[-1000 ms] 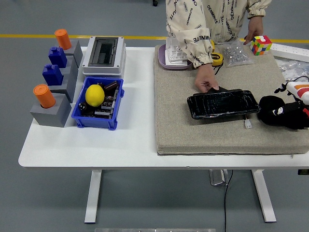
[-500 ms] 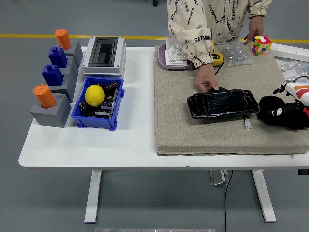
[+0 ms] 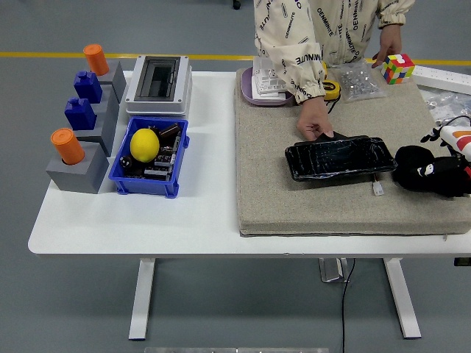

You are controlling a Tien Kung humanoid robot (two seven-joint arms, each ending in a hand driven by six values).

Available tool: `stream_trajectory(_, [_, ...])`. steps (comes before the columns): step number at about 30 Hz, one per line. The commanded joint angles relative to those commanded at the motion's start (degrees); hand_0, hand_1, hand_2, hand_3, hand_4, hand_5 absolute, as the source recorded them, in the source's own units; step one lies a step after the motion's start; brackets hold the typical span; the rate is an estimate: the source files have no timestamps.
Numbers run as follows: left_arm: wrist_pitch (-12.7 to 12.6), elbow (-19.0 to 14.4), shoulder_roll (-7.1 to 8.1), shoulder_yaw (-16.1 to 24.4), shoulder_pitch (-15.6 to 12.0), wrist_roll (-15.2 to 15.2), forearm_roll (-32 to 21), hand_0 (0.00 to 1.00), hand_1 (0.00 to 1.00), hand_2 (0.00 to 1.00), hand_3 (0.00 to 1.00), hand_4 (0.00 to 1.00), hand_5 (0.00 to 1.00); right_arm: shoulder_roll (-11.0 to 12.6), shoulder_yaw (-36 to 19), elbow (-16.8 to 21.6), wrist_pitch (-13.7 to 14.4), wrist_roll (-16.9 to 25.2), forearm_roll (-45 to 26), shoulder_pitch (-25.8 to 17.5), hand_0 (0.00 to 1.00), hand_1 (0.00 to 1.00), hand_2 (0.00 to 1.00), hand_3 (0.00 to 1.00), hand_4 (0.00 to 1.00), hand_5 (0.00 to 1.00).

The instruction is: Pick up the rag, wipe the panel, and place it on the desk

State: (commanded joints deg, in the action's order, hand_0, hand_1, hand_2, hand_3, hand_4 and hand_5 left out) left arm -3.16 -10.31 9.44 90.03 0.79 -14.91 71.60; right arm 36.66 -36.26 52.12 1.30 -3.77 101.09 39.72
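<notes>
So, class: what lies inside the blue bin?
Inside the blue bin sit a yellow lemon and dark small parts; whatever lies beneath them is covered.

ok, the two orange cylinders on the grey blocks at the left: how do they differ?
The near orange cylinder sits on the frontmost grey block, close to the blue bin; the far orange cylinder sits on the rearmost block, by the table's back edge. The near one looks larger in the picture, likely because it is closer to the camera. Two blue pieces stand between them. Both are orange, upright and untouched.
</notes>
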Motion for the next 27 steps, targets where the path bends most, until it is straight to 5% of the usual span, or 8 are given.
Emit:
stream_trajectory(13, [0.0,0.0,-0.16,0.3,-0.2,-0.2,0.1,0.65,0.697,0.746,0.566,0.6,0.477,-2.4,-2.6,-5.2,0.5,0.7,2.0,-0.9,0.75,0.73,0.809,0.79,0.998,0.537])
stream_trajectory(27, [-0.1,0.0,-0.26,-0.1,-0.2,-0.3,-0.1,0.65,0.698,0.746,0.566,0.6,0.477,-4.0,-4.2,-4.9,0.7,0.7,2.3,-2.2,0.75,0.73,0.808,0.788,0.998,0.536])
